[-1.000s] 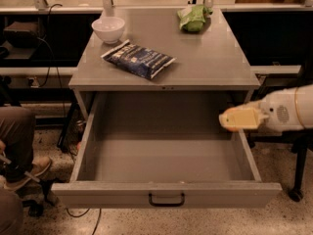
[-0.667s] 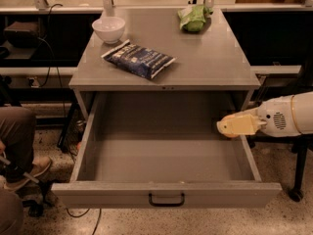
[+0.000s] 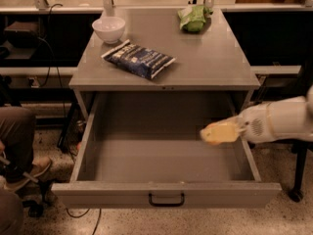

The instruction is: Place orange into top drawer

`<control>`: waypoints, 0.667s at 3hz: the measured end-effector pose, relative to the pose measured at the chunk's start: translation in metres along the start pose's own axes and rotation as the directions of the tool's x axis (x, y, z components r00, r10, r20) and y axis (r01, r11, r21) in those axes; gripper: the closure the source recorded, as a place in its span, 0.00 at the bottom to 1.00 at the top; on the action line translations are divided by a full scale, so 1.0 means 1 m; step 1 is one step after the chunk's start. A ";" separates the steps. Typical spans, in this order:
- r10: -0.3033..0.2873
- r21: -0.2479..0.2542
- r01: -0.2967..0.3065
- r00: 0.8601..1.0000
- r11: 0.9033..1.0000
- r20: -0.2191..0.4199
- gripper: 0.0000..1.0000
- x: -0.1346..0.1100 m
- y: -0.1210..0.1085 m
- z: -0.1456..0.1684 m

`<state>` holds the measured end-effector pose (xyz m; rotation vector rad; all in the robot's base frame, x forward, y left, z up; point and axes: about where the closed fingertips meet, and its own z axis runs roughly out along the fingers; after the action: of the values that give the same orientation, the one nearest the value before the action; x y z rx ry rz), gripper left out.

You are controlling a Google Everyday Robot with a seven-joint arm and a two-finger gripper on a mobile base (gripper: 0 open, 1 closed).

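The top drawer is pulled fully out under the grey table; its black handle is at the middle of the front panel and its floor is bare. My gripper reaches in from the right on a white arm and hovers over the drawer's right side, just inside the right wall. Its tip looks like a pale yellow blur. I see no orange anywhere on the table top or in the drawer; it is hidden or out of view.
On the table top stand a white bowl at the back left, a dark blue snack bag in the middle front and a green wrinkly bag at the back right. A person's leg and shoe are at the left.
My gripper has moved left and slightly down, from the drawer's right wall further in over the drawer. Nothing else has moved.
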<state>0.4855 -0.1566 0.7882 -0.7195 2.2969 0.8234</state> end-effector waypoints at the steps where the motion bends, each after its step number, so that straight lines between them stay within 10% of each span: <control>1: -0.015 -0.080 0.014 1.000 0.997 -0.013 1.00 -0.001 0.020 0.048; 2: -0.063 -0.184 0.062 0.998 0.981 0.001 1.00 -0.015 0.051 0.108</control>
<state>0.4994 -0.0434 0.7489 -0.8704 2.2099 1.0146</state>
